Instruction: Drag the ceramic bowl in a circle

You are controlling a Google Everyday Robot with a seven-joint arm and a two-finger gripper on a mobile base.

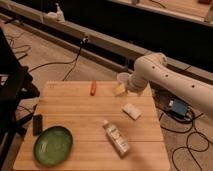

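The ceramic bowl [53, 145] is wide, shallow and glossy green. It sits upright on the wooden table [75, 107] near the front left corner. My white arm reaches in from the right, and its gripper [124, 86] is over the table's back right edge, far from the bowl. The gripper is next to a yellow object [119, 90]. Nothing touches the bowl.
A red-orange object [93, 88] lies at the back of the table. A white packet [132, 111] lies right of centre and a bottle [116, 137] lies on its side near the front. A black object [37, 124] lies just behind the bowl. Cables cover the floor.
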